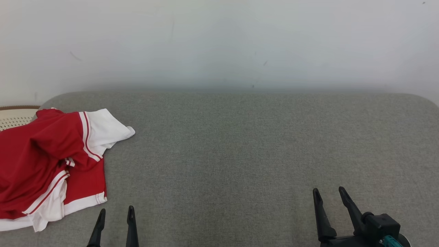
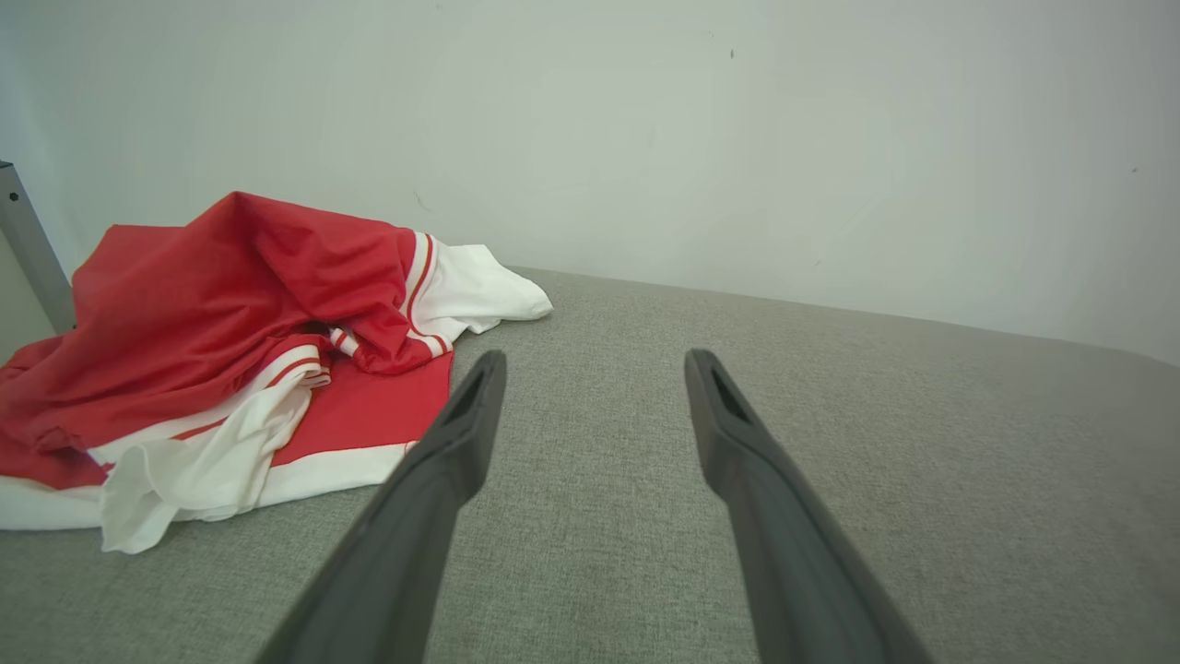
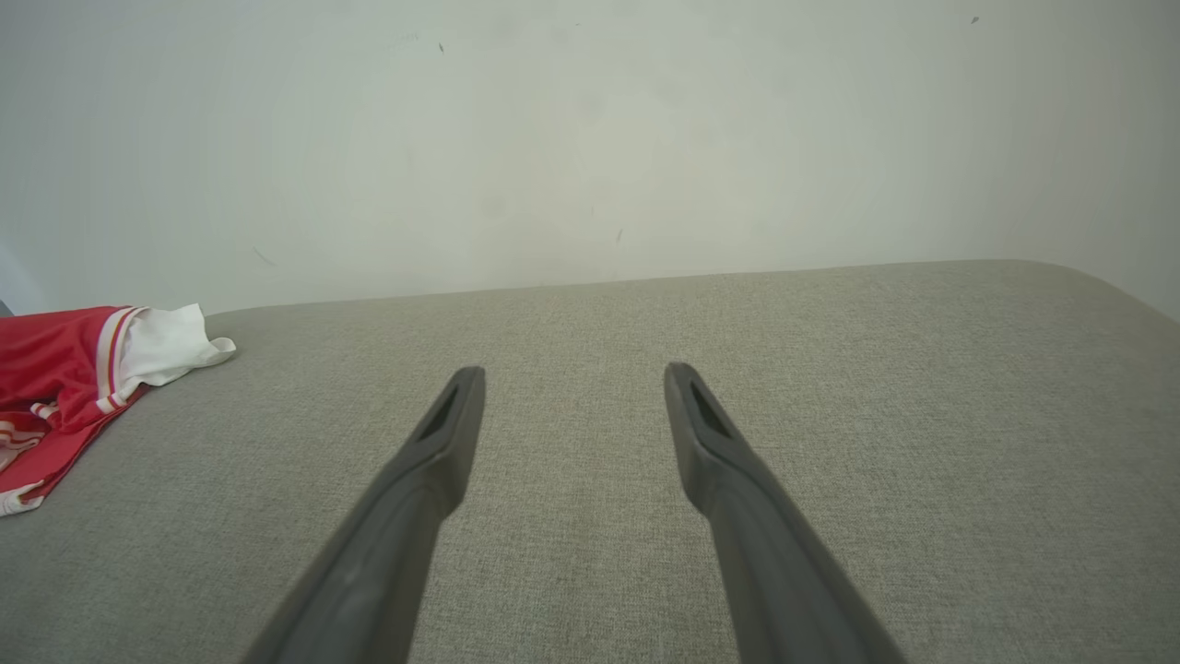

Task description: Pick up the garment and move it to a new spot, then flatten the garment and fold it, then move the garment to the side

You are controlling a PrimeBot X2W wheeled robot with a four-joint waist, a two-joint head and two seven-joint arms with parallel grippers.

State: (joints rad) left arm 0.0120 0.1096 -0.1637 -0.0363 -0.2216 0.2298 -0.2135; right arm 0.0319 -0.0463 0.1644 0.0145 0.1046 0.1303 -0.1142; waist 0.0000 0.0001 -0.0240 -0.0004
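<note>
Nearest the head camera, the left gripper (image 1: pixel 116 209) rises from the near edge at lower left. Its two long dark fingers stand apart and hold nothing. The right gripper (image 1: pixel 328 189) sits at the near right, fingers also spread and empty, with its black wrist body and a teal fitting behind them. Both grippers hover over the grey woven fabric surface (image 1: pixel 240 144), which has rounded far corners and meets a pale, lightly scuffed wall (image 1: pixel 219 41) at its far edge.

The crumpled red garment with white panels and red-and-white striped trim (image 1: pixel 44 151) lies on the left part of the surface and runs off the left edge of the head view. It is bunched, not flat: red cloth is heaped in folds, one white sleeve-like panel points right and far, and a white-banded hem lies toward the near side.

The left gripper is just to the right of and nearer than this hem, not touching it. The right gripper is well apart from the garment.

A cream perforated basket rim (image 1: pixel 15 116) shows beyond the garment at the far left.
</note>
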